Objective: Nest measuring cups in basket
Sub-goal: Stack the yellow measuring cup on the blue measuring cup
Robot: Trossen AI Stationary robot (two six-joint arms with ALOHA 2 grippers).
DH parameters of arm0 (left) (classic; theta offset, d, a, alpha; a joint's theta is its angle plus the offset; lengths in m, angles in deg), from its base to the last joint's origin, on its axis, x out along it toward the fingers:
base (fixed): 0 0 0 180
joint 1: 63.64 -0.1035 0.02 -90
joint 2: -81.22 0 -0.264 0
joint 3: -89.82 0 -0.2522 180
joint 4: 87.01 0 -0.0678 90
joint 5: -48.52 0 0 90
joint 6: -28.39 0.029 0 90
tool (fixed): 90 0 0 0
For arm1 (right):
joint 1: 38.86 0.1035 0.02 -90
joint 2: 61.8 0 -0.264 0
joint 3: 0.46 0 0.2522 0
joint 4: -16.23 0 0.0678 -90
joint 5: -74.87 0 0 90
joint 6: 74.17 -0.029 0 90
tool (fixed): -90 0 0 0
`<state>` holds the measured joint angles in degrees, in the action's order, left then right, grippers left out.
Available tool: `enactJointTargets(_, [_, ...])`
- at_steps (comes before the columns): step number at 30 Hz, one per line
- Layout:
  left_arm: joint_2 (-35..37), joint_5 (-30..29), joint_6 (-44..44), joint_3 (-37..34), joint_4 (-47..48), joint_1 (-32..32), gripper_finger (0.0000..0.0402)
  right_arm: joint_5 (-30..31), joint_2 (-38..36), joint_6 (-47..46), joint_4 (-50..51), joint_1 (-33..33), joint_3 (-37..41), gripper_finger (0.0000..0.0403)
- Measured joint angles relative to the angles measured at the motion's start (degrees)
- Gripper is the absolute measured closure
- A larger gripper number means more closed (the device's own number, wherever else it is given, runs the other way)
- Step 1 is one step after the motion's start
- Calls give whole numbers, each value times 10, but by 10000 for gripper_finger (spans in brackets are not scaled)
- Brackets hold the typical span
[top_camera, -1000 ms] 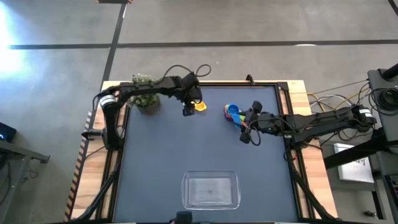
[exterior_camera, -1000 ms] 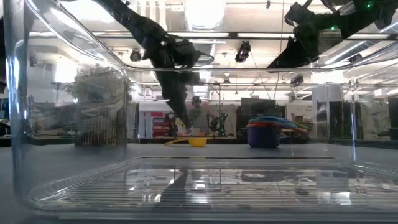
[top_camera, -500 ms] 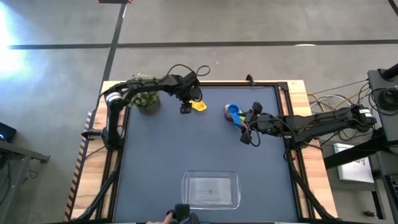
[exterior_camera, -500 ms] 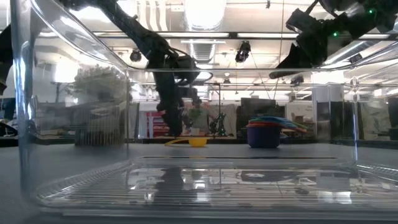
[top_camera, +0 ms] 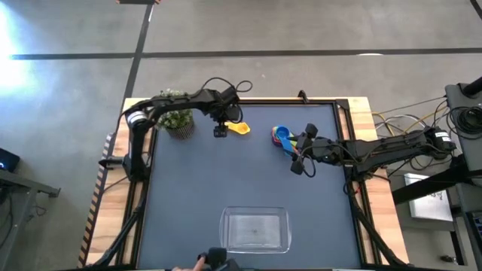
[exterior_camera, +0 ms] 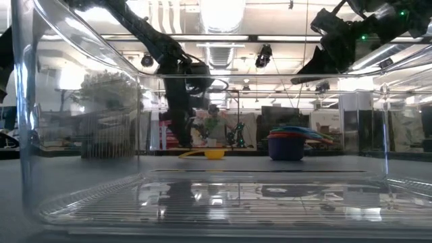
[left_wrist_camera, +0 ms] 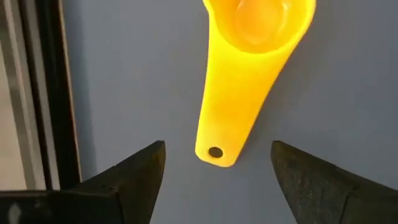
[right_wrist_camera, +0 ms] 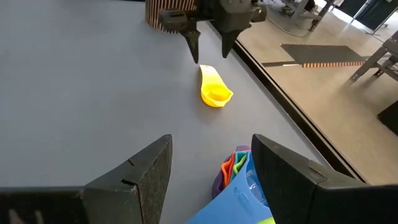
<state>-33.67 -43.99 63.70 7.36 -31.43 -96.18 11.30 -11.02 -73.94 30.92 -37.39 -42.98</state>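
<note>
A yellow measuring cup [top_camera: 239, 128] lies alone on the dark mat at the far side, its flat handle [left_wrist_camera: 219, 134] toward my left gripper. My left gripper [top_camera: 220, 131] is open just above the mat. Its fingers stand on either side of the handle's free end without touching it. The other cups sit nested in one stack [top_camera: 282, 135], blue on top, to the right of the yellow cup. My right gripper [top_camera: 301, 152] is open and hovers above and beside the stack [right_wrist_camera: 245, 180]. The clear basket [top_camera: 226, 229] stands at the near edge.
A small potted plant [top_camera: 178, 120] stands at the far left, close behind my left arm. The mat's raised black frame [left_wrist_camera: 43, 93] runs close beside my left gripper. A dark object [top_camera: 217, 258] sits at the near edge by the basket.
My left gripper has gone a little toward the table's left edge, from beside the yellow cup's bowl out to the end of its handle, staying open.
</note>
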Motion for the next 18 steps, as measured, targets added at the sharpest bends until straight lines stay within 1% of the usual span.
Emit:
enactJointTargets(6, [4,1,12,-8,24,1,127,1,0,4,0,0,0,193])
enactJointTargets(12, [4,9,18,-17,26,-3,127,1,0,4,-4,0,0,193])
enactJointTargets(14, [4,19,27,-18,27,-6,127,1,0,4,-5,0,0,193])
enactJointTargets(18, [4,20,54,-19,26,-9,127,1,0,3,-5,0,0,193])
